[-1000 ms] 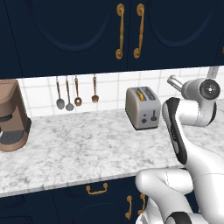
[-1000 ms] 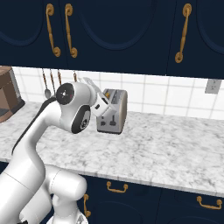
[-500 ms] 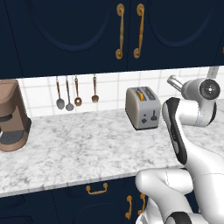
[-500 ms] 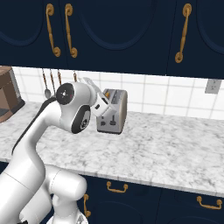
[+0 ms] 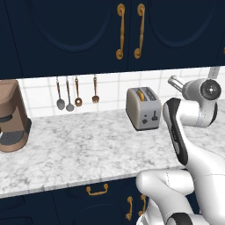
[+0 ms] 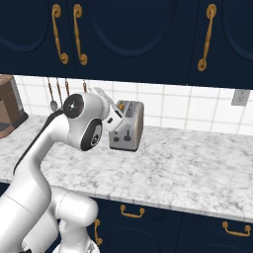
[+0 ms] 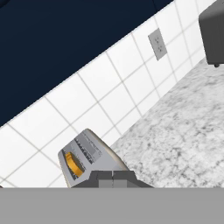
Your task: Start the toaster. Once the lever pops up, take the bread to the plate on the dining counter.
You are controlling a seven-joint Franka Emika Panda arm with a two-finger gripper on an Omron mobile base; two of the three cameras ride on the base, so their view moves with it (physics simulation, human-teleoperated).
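Toaster [image 5: 143, 108] is what you need first: it stands on the bench [image 5: 79, 149] by the tiled wall, just beyond and below your hand [image 6: 114, 114], bread [image 5: 140, 94] upright in one slot. Its lever [image 5: 154, 116] sits on the narrow face turned away from the wall, toward the bench edge. Judging by that, you must drop the hand past the top onto this near face. Your fingers are closed.

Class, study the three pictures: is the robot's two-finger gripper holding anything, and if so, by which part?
Nothing is held. The gripper hangs shut and empty short of the boxy grey-silver toaster; the tan-yellow bread slice sits in its slot.
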